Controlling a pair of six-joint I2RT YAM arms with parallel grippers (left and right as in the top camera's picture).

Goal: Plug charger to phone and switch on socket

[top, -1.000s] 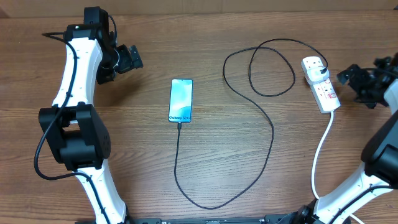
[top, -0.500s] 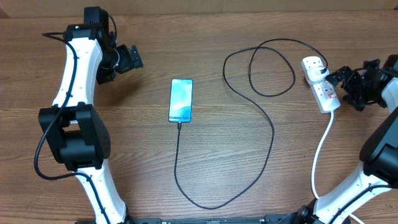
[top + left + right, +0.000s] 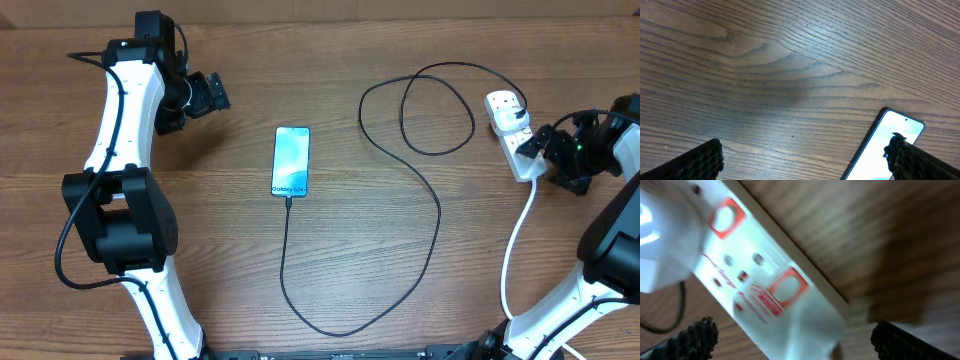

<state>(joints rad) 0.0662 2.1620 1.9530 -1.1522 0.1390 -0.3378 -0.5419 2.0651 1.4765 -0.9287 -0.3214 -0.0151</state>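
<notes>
Hovering spread and empty, the right gripper (image 3: 545,146) sat just over the near end of the socket (image 3: 755,275), which lay diagonally at the table's (image 3: 400,300) right side, well apart from the equally spread left gripper (image 3: 212,93).

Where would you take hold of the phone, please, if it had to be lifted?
Grip the phone across its two long edges, about mid-length, coming straight down from above. It lies flat and screen-up on the table, so only those thin edges offer opposing faces. The cable meets its near short end, which is best left alone.
</notes>
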